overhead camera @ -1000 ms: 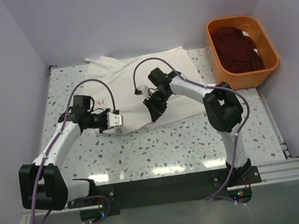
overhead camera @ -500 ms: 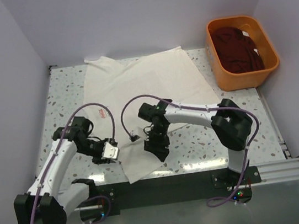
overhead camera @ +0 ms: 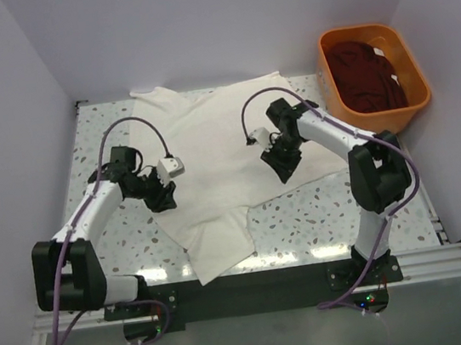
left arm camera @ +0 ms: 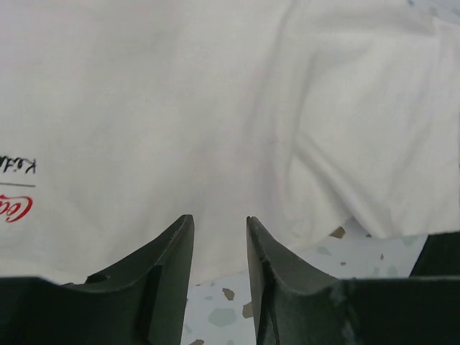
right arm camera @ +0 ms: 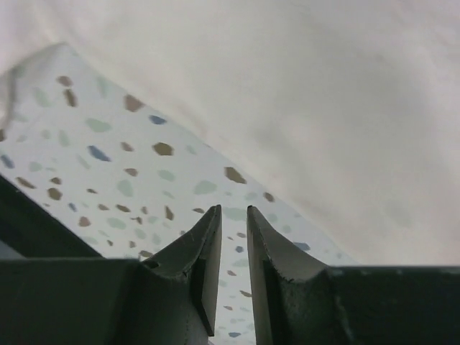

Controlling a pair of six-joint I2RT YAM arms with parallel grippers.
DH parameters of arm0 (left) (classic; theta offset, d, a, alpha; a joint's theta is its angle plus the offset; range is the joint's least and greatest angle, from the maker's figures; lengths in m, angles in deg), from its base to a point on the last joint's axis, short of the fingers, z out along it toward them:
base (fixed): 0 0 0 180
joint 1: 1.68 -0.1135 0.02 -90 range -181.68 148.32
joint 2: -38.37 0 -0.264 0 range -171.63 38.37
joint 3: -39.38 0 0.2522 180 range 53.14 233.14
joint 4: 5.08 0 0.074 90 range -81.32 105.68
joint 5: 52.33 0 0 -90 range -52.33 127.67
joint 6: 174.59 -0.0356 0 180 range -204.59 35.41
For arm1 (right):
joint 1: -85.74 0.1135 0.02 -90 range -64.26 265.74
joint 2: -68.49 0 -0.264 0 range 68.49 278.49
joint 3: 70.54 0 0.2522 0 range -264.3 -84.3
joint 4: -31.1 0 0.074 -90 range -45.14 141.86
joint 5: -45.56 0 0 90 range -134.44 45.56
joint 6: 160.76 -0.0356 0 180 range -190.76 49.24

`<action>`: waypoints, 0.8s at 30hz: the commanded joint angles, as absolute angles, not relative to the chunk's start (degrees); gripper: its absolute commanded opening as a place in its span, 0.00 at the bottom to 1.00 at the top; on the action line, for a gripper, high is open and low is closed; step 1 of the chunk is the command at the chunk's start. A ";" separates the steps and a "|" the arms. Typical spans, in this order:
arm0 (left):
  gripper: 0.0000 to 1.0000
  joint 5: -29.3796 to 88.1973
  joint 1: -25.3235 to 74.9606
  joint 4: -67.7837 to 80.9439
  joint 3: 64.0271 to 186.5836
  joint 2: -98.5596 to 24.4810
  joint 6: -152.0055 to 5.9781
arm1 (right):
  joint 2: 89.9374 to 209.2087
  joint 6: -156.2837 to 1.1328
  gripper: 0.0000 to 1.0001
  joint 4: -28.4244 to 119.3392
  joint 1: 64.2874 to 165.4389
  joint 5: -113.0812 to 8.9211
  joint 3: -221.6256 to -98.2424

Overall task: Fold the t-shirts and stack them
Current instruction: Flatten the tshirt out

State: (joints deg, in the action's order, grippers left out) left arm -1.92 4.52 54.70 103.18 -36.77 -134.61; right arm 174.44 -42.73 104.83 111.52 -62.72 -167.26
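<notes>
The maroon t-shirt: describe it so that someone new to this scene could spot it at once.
Look to the far right corner of the speckled table, where an orange tub stands. The maroon t-shirt lies crumpled inside it. It is dark and bunched in the tub, while the cream t-shirt lies spread on the tabletop.

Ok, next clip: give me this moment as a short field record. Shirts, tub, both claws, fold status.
cream-white shirt: spread on the speckled table, one flap reaching toward the near edge; red print visible in the left wrist view
maroon shirt: bunched inside the orange tub at the far right
left claw: above the shirt's edge, fingers slightly apart, no cloth between them
right claw: above bare table beside the shirt's edge, narrow gap, no cloth held
fold status: no tidy fold, no stack
</notes>
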 commanded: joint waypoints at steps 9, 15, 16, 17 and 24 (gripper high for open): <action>0.37 14.72 0.78 39.88 106.40 -55.57 -108.85 | 178.26 -38.68 0.18 93.48 105.07 -34.00 -158.49; 0.33 17.97 -1.68 43.40 105.00 -56.48 -111.83 | 181.52 -38.42 0.13 96.27 106.47 -35.03 -154.28; 0.32 18.59 -1.68 43.84 104.73 -56.03 -112.54 | 180.82 -38.33 0.13 96.45 107.09 -35.99 -153.22; 0.33 18.95 -3.77 44.62 103.68 -55.42 -113.59 | 180.12 -38.42 0.13 96.89 107.96 -36.61 -151.99; 0.30 21.85 -10.02 51.39 102.00 -53.65 -119.39 | 171.16 -42.37 0.12 105.14 122.98 -48.64 -145.20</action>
